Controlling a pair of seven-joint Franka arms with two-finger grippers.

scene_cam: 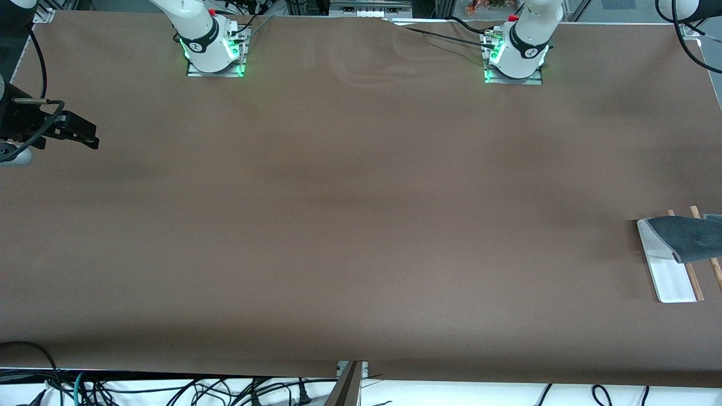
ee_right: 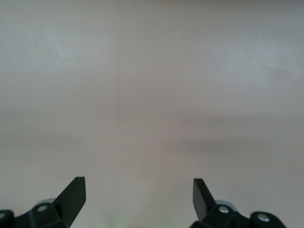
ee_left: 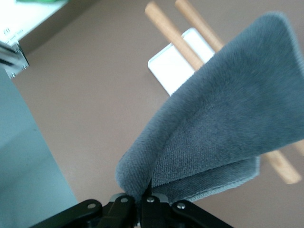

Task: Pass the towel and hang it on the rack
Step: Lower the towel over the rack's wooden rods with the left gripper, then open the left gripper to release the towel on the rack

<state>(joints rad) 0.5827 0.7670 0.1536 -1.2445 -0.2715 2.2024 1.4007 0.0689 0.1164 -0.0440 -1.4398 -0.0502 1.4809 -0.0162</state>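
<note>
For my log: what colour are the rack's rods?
Light brown wood rods, clearest in the left wrist view.

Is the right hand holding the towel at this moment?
No. The right hand is open over bare table, while the left hand pinches the towel above the rack.

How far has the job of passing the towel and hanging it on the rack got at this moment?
Done: the pass looks finished, since the left claw is shut on the towel and the right claw waits open and empty at its end of the table. In hand: the towel hangs over the rack. Left: draping it on the rods and letting go.
</note>
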